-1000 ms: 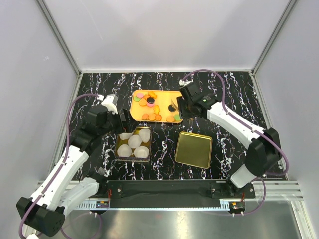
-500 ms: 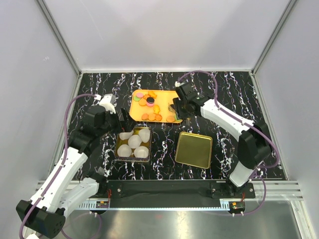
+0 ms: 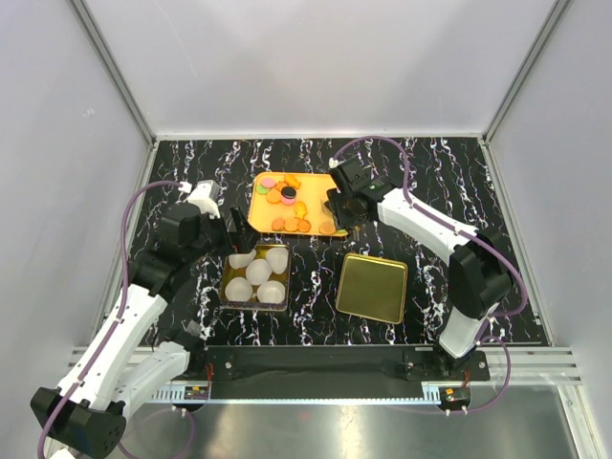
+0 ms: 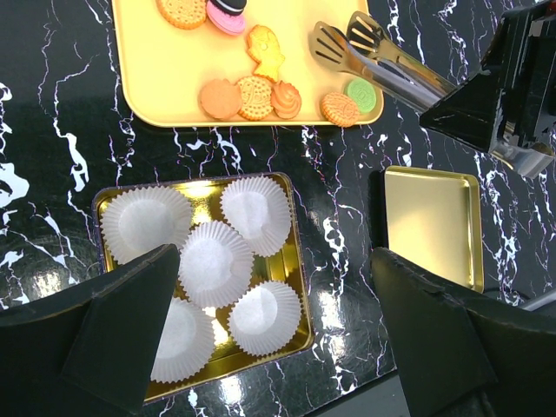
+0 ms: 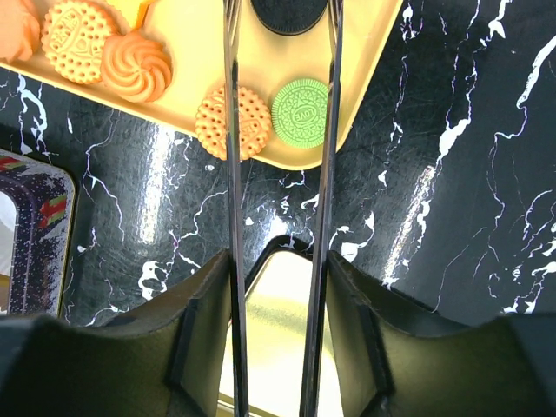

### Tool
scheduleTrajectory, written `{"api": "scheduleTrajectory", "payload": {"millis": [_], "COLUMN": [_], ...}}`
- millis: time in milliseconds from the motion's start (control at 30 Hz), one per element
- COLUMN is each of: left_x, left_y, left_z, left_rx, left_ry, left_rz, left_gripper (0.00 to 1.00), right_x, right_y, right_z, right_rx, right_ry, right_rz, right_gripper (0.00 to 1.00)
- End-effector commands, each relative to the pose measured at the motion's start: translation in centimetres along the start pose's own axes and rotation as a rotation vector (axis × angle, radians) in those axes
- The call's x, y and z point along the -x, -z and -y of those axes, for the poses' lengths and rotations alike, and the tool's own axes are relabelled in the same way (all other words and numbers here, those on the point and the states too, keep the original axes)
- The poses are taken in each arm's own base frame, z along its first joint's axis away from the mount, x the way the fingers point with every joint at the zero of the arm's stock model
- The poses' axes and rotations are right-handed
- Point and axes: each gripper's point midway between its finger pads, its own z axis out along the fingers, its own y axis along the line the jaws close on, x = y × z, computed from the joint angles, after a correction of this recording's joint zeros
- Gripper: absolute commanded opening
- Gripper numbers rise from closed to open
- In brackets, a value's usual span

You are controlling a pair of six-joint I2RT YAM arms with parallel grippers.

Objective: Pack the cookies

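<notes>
**A:** Where are the cookies (image 3: pixel 291 225)?

**B:** On the orange tray (image 3: pixel 317 194), at the far middle of the desk (image 3: pixel 430 172). Most are orange. The tray sits at 12 o'clock from the gold tin (image 4: pixel 294 261), which holds five white paper cups (image 4: pixel 215 263).

**A:** And the right hand (image 3: pixel 341 206)?

**B:** It is clenched on a pair of metal tongs (image 4: pixel 391 65), with its fingers pressing both arms from outside. The tong tips reach over the tray's right near corner.

**A:** Is anything in the tongs?

**B:** In the right wrist view a black cookie (image 5: pixel 289 13) lies between the two arms near their tips. I cannot tell whether the tongs touch it. A green cookie (image 5: pixel 300 113) lies flat on the tray at 6 o'clock from the black one, with an orange one just beside it at its 9 o'clock.

**A:** What about the left hand (image 4: pixel 274 256)?

**B:** It is released, with its fingers spread wide and nothing between them. It hangs above the tin, near the tin's 11 o'clock corner in the top view.

**A:** And the lid (image 4: pixel 432 228)?

**B:** It lies flat on the desk at 3 o'clock from the tin, apart from it.
</notes>
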Motion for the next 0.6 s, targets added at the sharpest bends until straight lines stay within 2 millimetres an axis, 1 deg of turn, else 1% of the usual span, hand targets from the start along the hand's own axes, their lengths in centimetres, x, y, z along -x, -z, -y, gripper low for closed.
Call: {"api": "scheduleTrajectory", "payload": {"millis": [0,33,133,200,400,500,567], "left_x": [0.6,0.5,0.5,0.6,0.5,0.5,0.6], "left_y": [0.2,0.2,0.2,0.2,0.1,0.1,0.1], "left_z": [0.0,0.0,0.0,0.0,0.0,0.0,0.0], "left_rx": [-0.008,-0.007,-0.007,-0.008,-0.009,-0.01,-0.012], "left_ry": [-0.011,-0.01,-0.008,-0.008,-0.005,-0.005,-0.005], "left_rz": [0.035,0.033,0.033,0.035,0.033,0.031,0.035], "left_gripper": [0.99,0.99,0.99,0.99,0.99,0.99,0.99], "right_x": [2.3,2.2,2.3,2.3,2.4,2.8,3.2], "right_y": [0.8,0.7,0.8,0.9,1.3,1.8,2.3], "right_z": [-0.7,-0.8,-0.6,-0.7,-0.7,-0.8,-0.8], "right_rx": [0.011,0.011,0.006,0.011,0.017,0.025,0.024], "right_ry": [0.011,0.014,0.015,0.02,0.026,0.023,0.019], "right_rz": [0.069,0.067,0.065,0.067,0.065,0.08,0.093], "right_gripper": [0.51,0.47,0.4,0.38,0.39,0.34,0.34]}}
